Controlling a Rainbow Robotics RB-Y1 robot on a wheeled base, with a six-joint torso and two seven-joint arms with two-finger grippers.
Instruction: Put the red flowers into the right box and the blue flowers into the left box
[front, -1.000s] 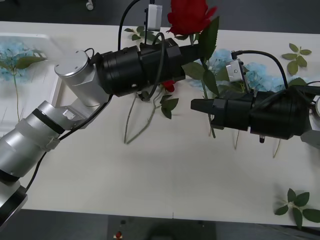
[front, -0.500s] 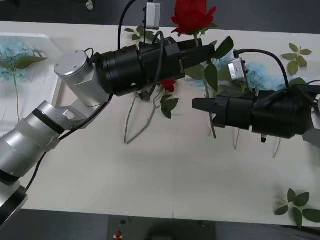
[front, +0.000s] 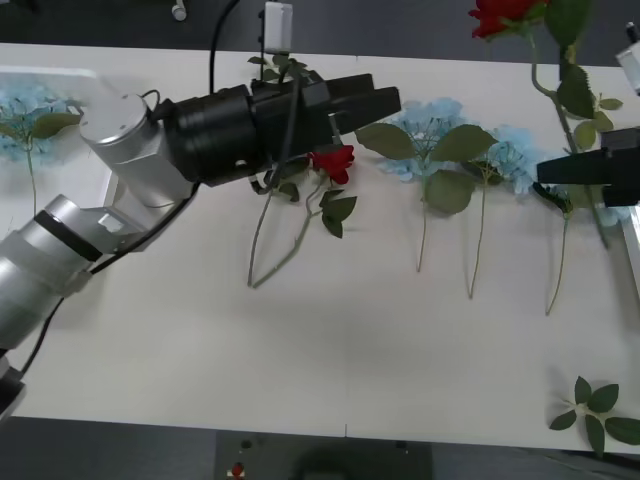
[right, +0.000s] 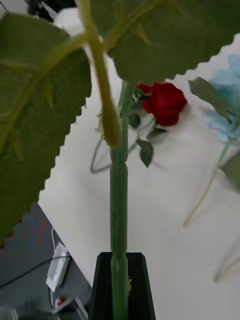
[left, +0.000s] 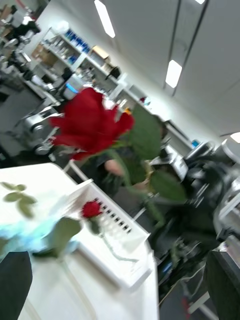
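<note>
Red flowers: 3 roses, 1 with bloom cropped, clamped in right gripper (front: 548, 171); left gripper (front: 385, 100) spread, empty.

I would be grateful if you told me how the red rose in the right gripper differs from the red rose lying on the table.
The held red rose is lifted off the table, clamped by its stem in the right gripper; the lying red rose rests flat beside the left gripper, whose jaws stand open. The held bloom sits near the table's far right, the lying one around mid-table. Both are deep red with green stems and leaves.
</note>
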